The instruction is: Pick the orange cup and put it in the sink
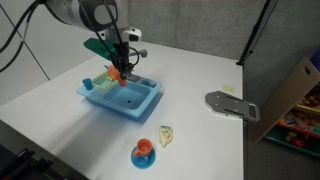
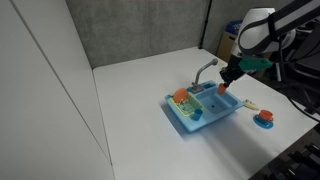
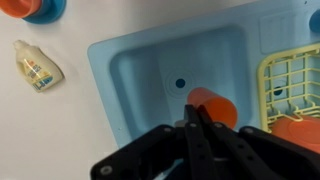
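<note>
- The hand (image 3: 197,120) sits nearest the lens along the lower edge of the wrist view. Its dark fingers are drawn close together and look clamped on the orange cup (image 3: 214,106), which shows just beyond the fingertips.
- The orange cup is off the tabletop (image 1: 60,125) and carried in the hand over the sink (image 3: 130,75). It hangs above the open basin and, as far as I can judge, does not touch the basin floor.
- An exterior view agrees: the orange cup (image 1: 117,74) is a small spot right under the hand (image 1: 119,66), above the light-blue sink (image 1: 140,104).
- From the opposite side, the hand (image 2: 230,78) hangs over the sink (image 2: 205,118) beside the grey faucet (image 2: 206,70), with the orange cup (image 2: 222,88) at its tip.
- The relation that matters now is vertical. The cup is already in the hand, and the basin lies straight beneath it.
- In the wrist view the cup hangs toward the side of the basin nearer the yellow dish rack (image 3: 292,132), a little off the drain hole (image 3: 180,84).
- The cup's long axis looks roughly upright, a little tilted, and its body shows below the fingertips.
- My judgement is that the pick is done and the placing remains, which calls for a short lowering into the basin and then parting the fingers. The risk is the cup glancing off the rack or the basin wall.
- A small bottle (image 3: 38,66) and a blue saucer (image 3: 40,12) lie on the tabletop well apart from the sink and out of the way.
</note>
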